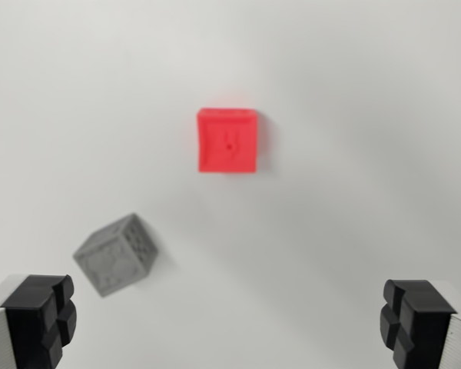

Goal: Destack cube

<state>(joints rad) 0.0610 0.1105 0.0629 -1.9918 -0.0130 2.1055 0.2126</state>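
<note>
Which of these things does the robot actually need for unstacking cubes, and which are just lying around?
Part of the job:
- red cube, lying alone on the surface
- grey cube, lying apart from it, tilted in the view
- gripper, open with nothing between its fingers

Just lying about:
- nothing else shows; only the plain white table beneath

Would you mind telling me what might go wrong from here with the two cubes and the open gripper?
1. The picture is blurred, so the red cube may be poorly centred when the open gripper descends.
2. The grey cube lies tilted close to the finger on the wrist view's left; that finger could clip it.
3. Whether the red cube hides another beneath cannot be told, so grasp height may be misjudged.
</note>
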